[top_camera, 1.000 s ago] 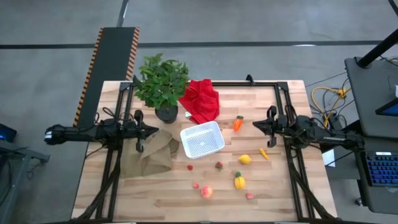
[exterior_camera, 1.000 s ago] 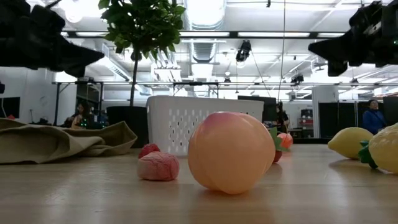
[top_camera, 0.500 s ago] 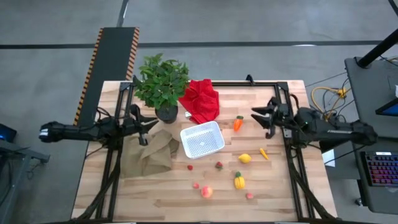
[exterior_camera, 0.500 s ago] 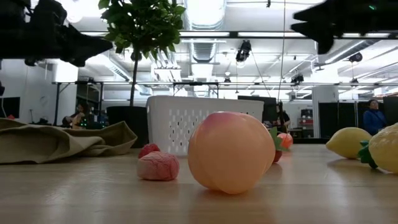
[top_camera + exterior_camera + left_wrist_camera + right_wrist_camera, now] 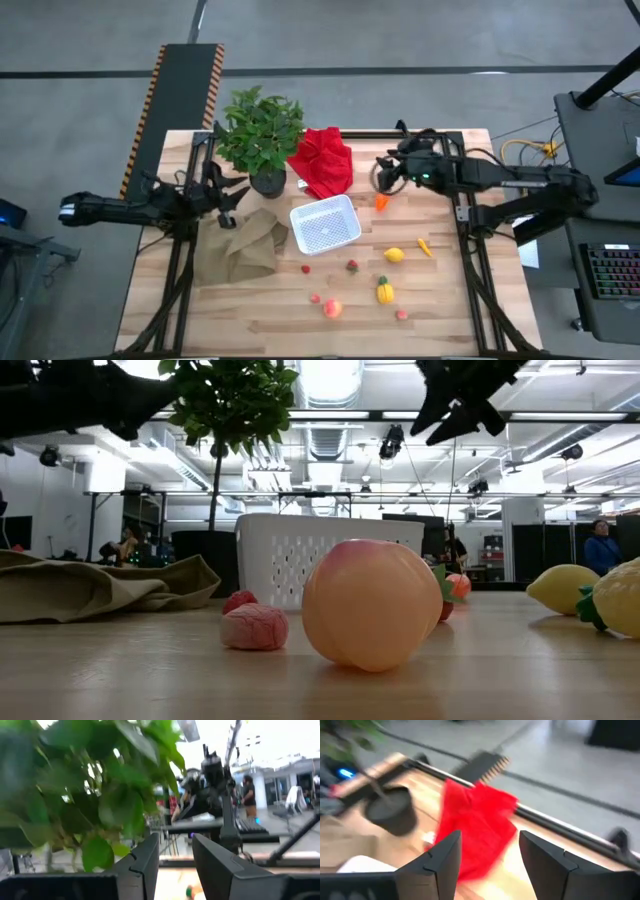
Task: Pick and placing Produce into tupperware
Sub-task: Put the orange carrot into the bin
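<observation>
Table [image 5: 440,300]: a pale wooden butcher-block top bore everything.
Plant [image 5: 258,130]: a leafy green potted plant stood at the far left, just left of a crumpled red cloth [image 5: 324,160].
Brown cloth: a crumpled brown cloth lay left of the container.
Tupperware [image 5: 325,225]: the white, roughly square plastic container sat mid-table, nothing seen in it.
Left gripper [image 5: 232,193]: it hovered beside the plant pot above the brown cloth's far edge, jaws partly apart, holding nothing.
Right gripper [image 5: 384,173]: it hung above the far side near the cloth, jaws parted, gripping nothing.
Produce: the orange carrot [image 5: 382,200] lay just right of the cloth; the yellow lemon [image 5: 394,255] right of the container; the yellow pepper [image 5: 384,291], peach [image 5: 332,308] and a small red berry [image 5: 352,265] lay nearer.
</observation>
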Robot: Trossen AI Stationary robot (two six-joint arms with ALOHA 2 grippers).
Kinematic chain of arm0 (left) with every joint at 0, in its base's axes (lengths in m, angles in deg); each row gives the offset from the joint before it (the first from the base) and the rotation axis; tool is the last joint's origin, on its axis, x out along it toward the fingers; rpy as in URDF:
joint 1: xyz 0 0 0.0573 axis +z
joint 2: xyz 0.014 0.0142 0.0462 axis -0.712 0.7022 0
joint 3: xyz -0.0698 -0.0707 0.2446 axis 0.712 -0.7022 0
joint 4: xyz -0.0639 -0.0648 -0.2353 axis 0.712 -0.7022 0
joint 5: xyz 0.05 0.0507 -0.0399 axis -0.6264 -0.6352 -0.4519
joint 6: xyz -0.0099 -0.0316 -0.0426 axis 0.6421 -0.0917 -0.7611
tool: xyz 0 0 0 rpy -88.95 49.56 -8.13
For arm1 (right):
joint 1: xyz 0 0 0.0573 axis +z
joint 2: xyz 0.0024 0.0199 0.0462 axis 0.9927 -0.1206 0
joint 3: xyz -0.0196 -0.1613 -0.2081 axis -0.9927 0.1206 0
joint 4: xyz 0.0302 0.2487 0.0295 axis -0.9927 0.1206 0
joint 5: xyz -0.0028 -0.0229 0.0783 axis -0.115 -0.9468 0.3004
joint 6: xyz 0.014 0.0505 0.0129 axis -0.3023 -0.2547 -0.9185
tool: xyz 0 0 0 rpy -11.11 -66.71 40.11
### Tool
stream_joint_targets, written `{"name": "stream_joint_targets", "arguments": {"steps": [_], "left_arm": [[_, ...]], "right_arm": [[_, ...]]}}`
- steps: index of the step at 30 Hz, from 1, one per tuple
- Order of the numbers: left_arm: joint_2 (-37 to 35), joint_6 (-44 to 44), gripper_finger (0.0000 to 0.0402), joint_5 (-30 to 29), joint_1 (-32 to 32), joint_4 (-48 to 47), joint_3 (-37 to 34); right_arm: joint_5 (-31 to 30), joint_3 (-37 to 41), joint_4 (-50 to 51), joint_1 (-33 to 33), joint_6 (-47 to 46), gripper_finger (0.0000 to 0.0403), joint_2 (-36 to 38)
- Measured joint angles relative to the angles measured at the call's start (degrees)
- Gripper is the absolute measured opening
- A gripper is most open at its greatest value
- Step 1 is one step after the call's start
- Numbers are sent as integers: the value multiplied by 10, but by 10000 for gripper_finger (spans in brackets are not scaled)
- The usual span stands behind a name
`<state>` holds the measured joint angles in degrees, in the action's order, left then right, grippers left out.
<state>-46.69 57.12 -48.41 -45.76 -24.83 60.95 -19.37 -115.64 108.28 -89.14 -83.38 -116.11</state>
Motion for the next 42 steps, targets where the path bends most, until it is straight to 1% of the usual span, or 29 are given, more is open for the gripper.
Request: {"name": "stream_joint_targets", "arguments": {"steps": [3,7,10,12,18,23,25,26,29,31,36,42], "left_arm": [[-5,0,105,0,0,26,-1],[-8,0,105,0,0,31,-5],[-8,0,105,0,0,31,-5],[-9,0,105,2,0,31,-4],[-19,0,105,5,0,32,-4],[-22,0,105,5,0,31,-6],[-22,0,105,17,0,30,-6],[-23,0,105,35,0,30,-6],[-27,-1,105,114,0,31,-4],[-30,-1,105,148,0,31,-3],[-37,-1,105,154,0,29,-6],[-38,-1,105,154,0,29,-6]], "right_arm": [[-1,-61,106,0,-79,187,-52],[0,-129,243,-9,-192,199,-114],[10,-161,322,-21,-241,215,-156],[29,-174,349,-28,-263,230,-182],[30,-170,354,-40,-315,282,-250],[39,-150,353,-39,-388,304,-300],[39,-146,353,-31,-419,306,-314],[39,-144,352,-27,-434,306,-319],[39,-138,351,-14,-480,302,-331],[39,-133,349,-5,-511,299,-338],[40,-110,329,8,-559,297,-348],[55,-54,249,8,-574,291,-348]]}}
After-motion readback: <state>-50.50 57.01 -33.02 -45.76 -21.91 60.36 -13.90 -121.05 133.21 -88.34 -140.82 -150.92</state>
